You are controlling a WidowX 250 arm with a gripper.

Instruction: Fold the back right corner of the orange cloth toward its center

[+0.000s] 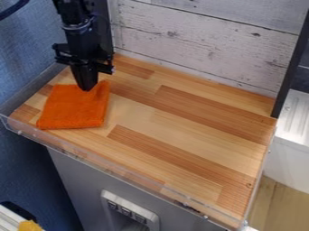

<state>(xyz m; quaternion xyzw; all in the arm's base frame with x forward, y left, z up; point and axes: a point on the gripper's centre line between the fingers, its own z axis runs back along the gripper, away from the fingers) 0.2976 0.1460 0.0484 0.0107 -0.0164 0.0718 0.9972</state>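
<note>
Located on the wooden work surface (181,122), toward the left of the view: one orange cloth (75,108), spread roughly square and mostly flat, with a small rise along the far edge, beside the gripper (87,89). Set near the clear edging (109,164) at the front, well apart from the white plank panel (211,45) at the rear.

Judge as lightweight, soft and limp; expect sagging and creasing under lift, with negligible risk of breakage. Judge from the matte, napped face as low in slip, with good purchase for a pinch. Take hold at the raised part of the far edge, or at a corner, gathering enough fabric for a secure bite. Avoid pinching at the flat middle: little to catch, and likely scraping against the wood. Treat as shapeless once raised, with free corners hanging down.

Arm pose: entering from the top edge, left of centre, and descending nearly upright. Gripper pose: pointed downward, with the tip at the far edge of the fabric, apparently in contact. Grip state: nearly shut; cannot tell from this angle, whether clenched on the fabric.
</note>
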